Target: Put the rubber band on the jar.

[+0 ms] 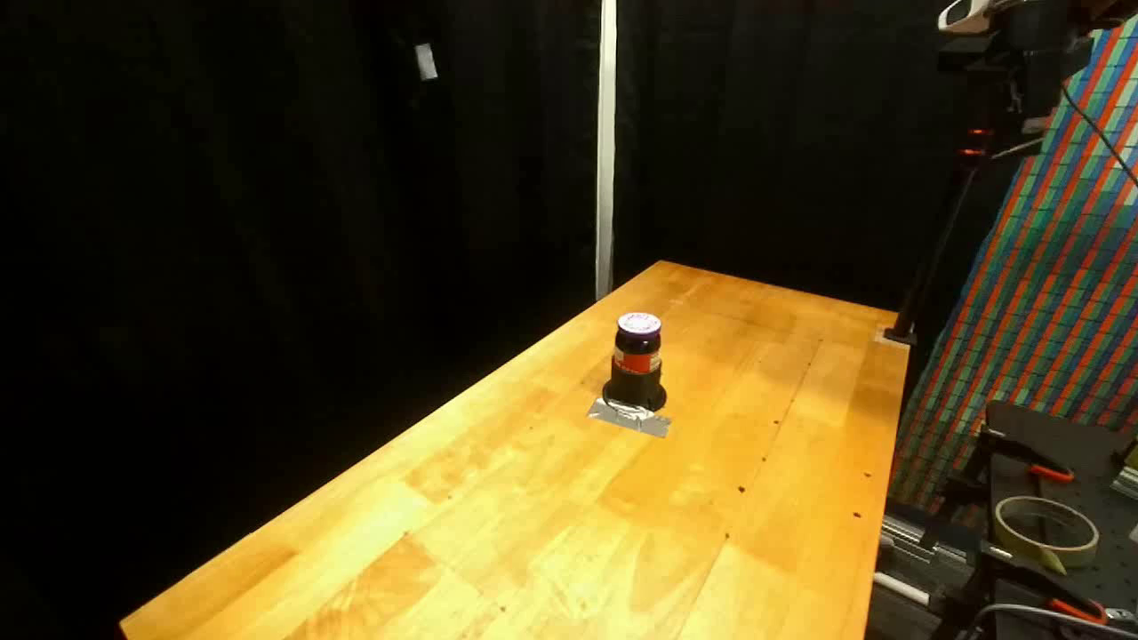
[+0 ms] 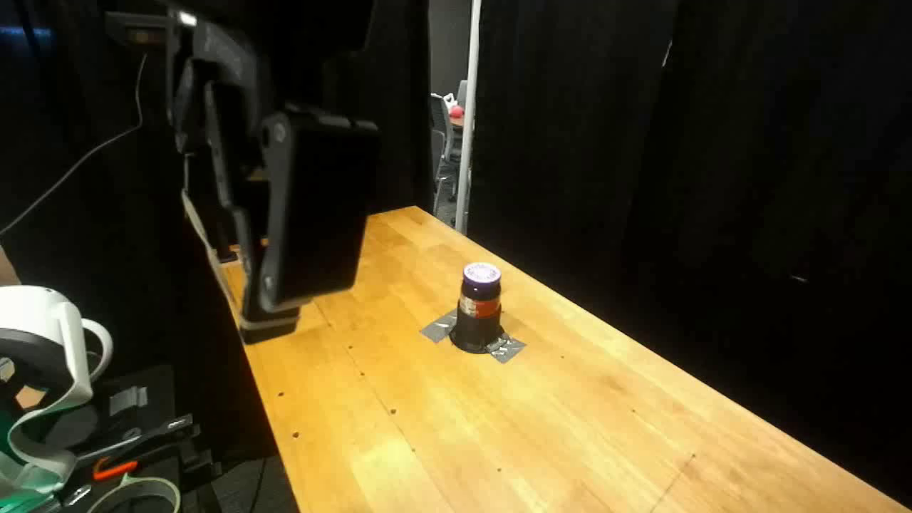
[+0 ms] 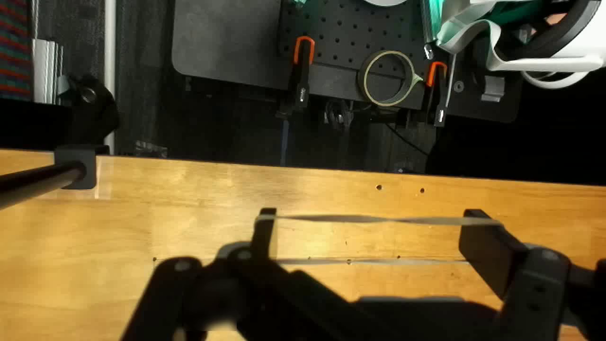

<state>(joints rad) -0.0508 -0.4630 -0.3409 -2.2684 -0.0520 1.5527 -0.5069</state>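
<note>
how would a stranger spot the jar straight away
Find the long wooden table. On it, grey tape flanks a black base, and the jar rises upright from that base. Unlike the plain base and flat tape, it carries an orange-red label and a pale, printed lid.

Glossy wooden table (shiny tape too), matt gripper.

Yellow-brown wooden table with small dark holes. On it, a jar stands upright in a flared black base, silver tape at its foot; a black pole stands at one edge.
</note>
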